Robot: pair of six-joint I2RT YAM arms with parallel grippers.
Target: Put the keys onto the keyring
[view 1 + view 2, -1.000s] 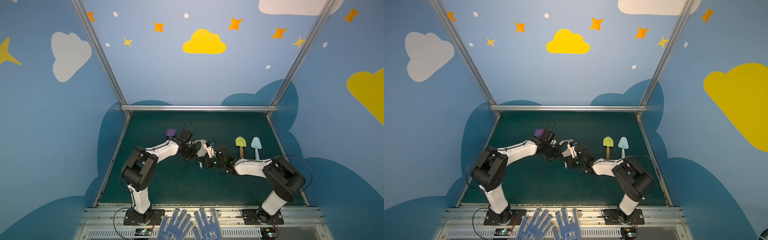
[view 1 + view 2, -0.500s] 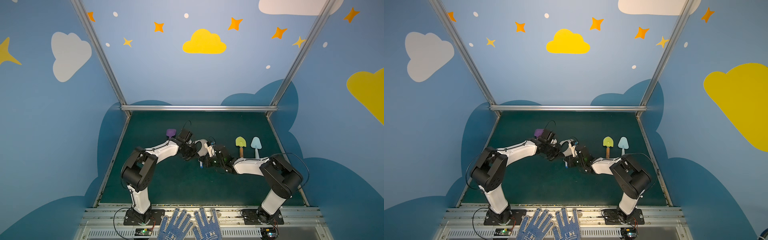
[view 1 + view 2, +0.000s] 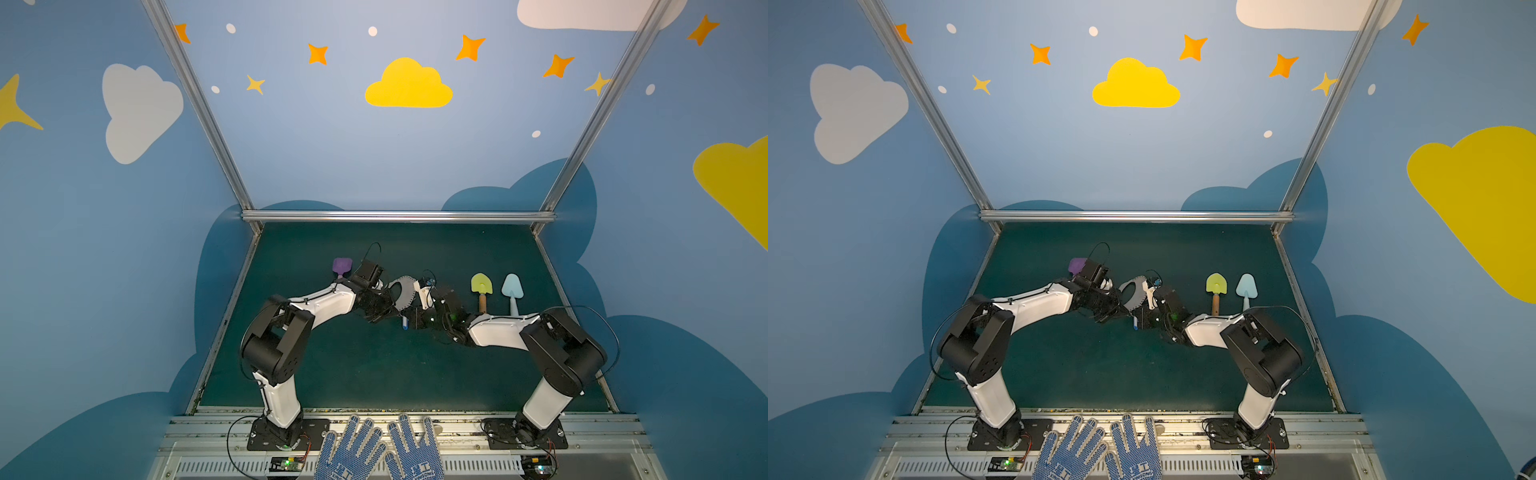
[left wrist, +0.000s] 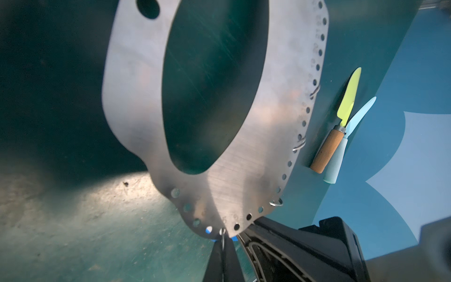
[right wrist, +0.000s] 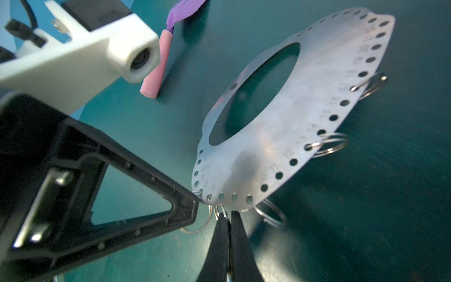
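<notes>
Grey metal, the keyring (image 3: 408,297) sits tilted at mid-table (image 3: 374,365), its long axis running from your tools toward the back wall. Your left tool (image 4: 222,240) is clamped on its near rim at a wire ring. Your right tool (image 5: 229,217) is pinched together on the keys (image 3: 405,323), blue tag pointing frontward. The purple shovel (image 3: 342,265) lies to the left and two shovels (image 3: 481,286) well right, with bare table in front.
</notes>
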